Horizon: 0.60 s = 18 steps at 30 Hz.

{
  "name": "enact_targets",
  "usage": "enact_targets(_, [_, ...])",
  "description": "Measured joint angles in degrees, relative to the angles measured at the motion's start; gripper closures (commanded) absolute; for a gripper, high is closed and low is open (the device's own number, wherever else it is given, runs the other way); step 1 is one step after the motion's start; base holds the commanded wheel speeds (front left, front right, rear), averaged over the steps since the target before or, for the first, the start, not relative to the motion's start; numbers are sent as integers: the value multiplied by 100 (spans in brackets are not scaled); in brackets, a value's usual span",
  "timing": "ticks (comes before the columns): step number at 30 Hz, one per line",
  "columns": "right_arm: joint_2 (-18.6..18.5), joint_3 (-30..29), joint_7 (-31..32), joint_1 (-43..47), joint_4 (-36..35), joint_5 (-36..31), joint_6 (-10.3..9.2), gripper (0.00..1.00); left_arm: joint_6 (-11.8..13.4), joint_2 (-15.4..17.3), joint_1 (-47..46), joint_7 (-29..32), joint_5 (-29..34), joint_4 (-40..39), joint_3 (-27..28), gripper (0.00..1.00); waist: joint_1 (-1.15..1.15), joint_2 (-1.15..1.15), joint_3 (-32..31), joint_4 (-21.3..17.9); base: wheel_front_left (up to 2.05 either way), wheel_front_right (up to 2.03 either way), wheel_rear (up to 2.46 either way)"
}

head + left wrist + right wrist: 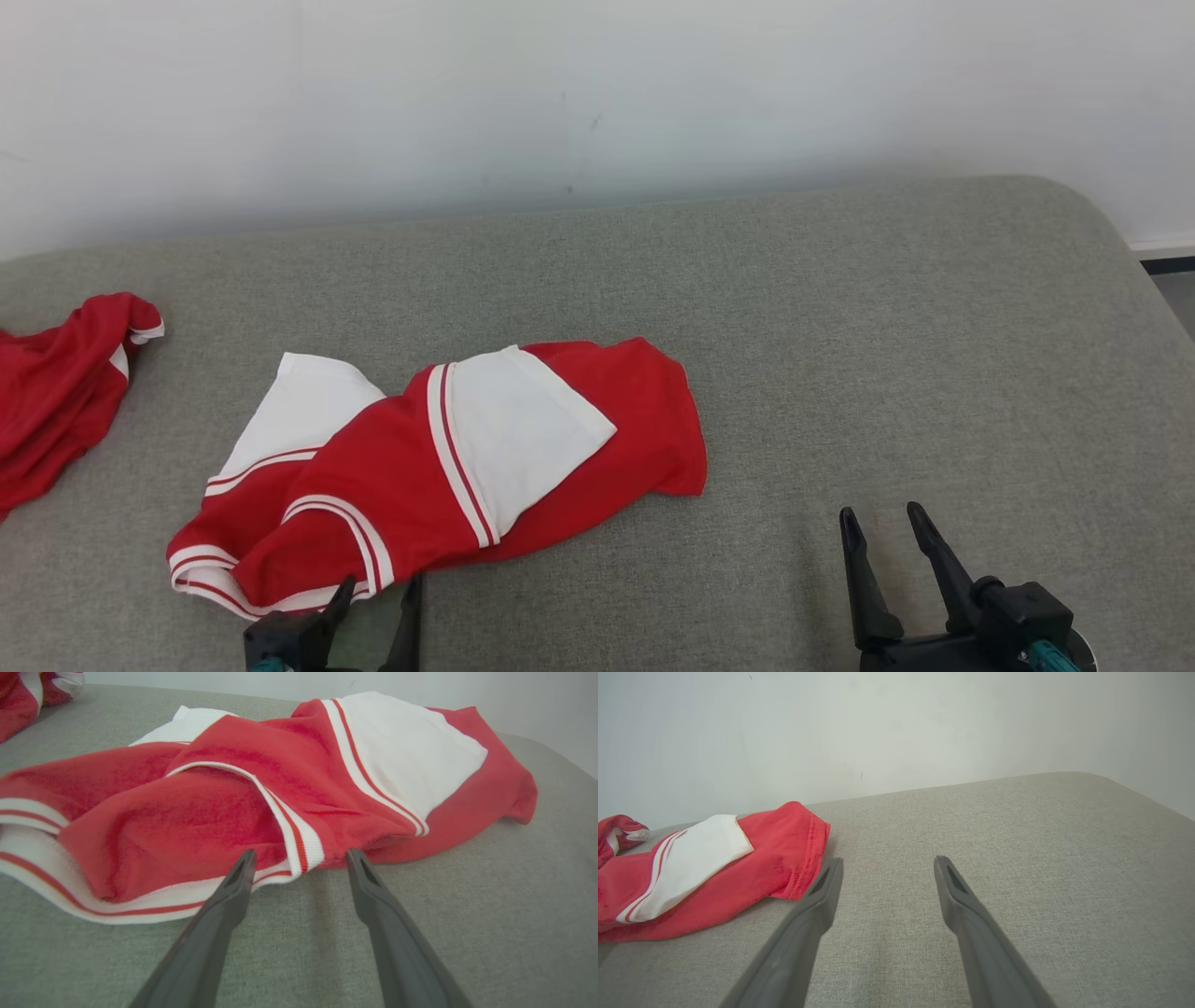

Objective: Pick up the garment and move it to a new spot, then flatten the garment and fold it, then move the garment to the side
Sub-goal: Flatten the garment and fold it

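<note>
**Flatten step, prob. not yet begun**

Noted garment (439,467) crumpled, folded on itself, left of centre on grey cushion (840,327). Saw L gripper (381,583) w/ jaws wide, tips at near striped hem, gripping nothing. Saw R gripper (881,511) likewise wide, apart from cloth. Next, prob.: pinch hem w/ L, bring R to far edge, pull flat.

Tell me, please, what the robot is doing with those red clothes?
The robot is working on a red and white garment that lies crumpled on a grey padded surface, not yet flattened or folded. Its left gripper is open at the garment's near hem and holds nothing. Its right gripper is open too, over bare surface to the garment's right. A second red garment lies bunched at the far left.
</note>
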Motion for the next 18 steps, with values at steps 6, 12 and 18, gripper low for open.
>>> enact_targets(6, [-2, -113, 0, -31, -3, -20, 0, 0, -147, -69, -333, -257, -7, 292, -11, 100, 0, 0, 39, -16, 0, 0, 0])
enact_targets(12, [1, -119, 0, 83, 32, 42, 0, 0, -140, 112, -364, -355, -11, 129, 143, 100, 0, 0, -35, 206, 0, 0, 0])
enact_targets(18, [0, -133, 1, 94, 46, 113, 0, 0, 68, 411, 32, -62, -216, -611, 377, 100, 0, 0, -143, 499, 0, 0, 0])
